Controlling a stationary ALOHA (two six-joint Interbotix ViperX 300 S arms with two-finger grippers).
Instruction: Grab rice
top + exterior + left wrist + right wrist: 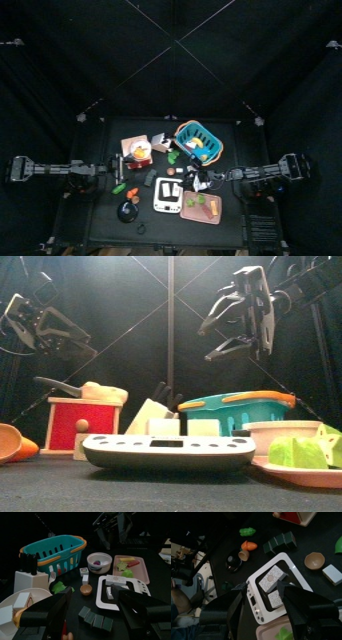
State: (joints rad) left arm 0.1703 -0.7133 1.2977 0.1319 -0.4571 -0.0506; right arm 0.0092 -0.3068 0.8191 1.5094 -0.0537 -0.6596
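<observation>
A: Quickly, where's the rice?
B: Top view: teal plastic basket (pixel 198 140) at 1 o'clock on the table, white rectangular toy cooktop (pixel 256 607) at 6. The rice is probably the two pale speckled blocks (pixel 271 579) lying side by side on that cooktop.
A: Grippers?
B: Right gripper (pixel 238 341) is spread wide, empty, up above the cooktop. Left gripper (pixel 92 596) is spread too, parked at 9 o'clock.
A: Tip?
B: I'd centre over one block, straddle its short sides and drop straight. Steer clear of the cooktop's rim and the neighbouring block.

glossy plastic basket (pixel 55 550), matt pink tray (pixel 137 568)
</observation>
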